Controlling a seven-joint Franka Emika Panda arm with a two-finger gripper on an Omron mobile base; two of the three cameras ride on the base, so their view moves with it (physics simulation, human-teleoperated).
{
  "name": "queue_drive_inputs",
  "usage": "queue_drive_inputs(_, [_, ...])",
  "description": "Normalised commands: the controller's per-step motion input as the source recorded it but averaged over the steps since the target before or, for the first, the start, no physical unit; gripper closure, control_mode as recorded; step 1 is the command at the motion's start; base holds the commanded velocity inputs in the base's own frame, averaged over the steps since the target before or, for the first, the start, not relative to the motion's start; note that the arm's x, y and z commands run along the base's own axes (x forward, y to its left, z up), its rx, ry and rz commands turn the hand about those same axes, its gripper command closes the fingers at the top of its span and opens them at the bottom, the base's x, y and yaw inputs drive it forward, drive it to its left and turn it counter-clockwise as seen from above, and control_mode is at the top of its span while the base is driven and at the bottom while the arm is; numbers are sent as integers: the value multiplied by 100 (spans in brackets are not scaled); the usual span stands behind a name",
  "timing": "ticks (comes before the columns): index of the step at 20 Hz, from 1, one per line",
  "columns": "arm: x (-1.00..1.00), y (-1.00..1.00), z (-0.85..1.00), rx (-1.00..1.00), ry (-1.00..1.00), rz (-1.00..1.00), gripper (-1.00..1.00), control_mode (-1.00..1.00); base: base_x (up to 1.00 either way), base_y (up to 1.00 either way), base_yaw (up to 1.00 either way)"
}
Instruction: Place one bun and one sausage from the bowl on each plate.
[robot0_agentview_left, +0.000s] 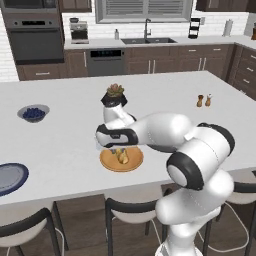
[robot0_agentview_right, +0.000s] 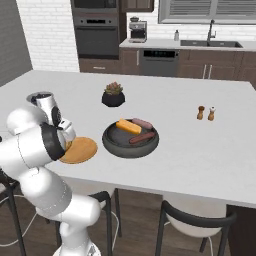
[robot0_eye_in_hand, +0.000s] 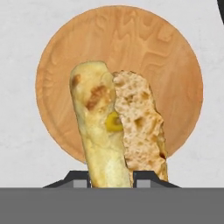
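Observation:
My gripper is shut on a split bun, which stands lengthwise between the fingertips. Directly beneath it lies the orange-tan plate, with nothing else on it. From the left base view the gripper hangs low over that plate, the bun reaching down to it. The dark bowl sits right of the orange plate and holds another bun and two sausages. The blue plate lies bare at the counter's left front edge.
A potted plant stands behind the gripper. A small bowl of blueberries is at the left. Two shakers stand at the right. Stools line the counter's front edge.

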Motion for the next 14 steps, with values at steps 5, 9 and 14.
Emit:
queue_drive_inputs(5, [24,0,-38,0,0,0,100,-100,0,0,0])
queue_drive_inputs(9, [24,0,-37,0,0,0,100,-100,0,0,0])
queue_drive_inputs(14, [28,4,-15,0,0,0,100,-100,0,0,0])
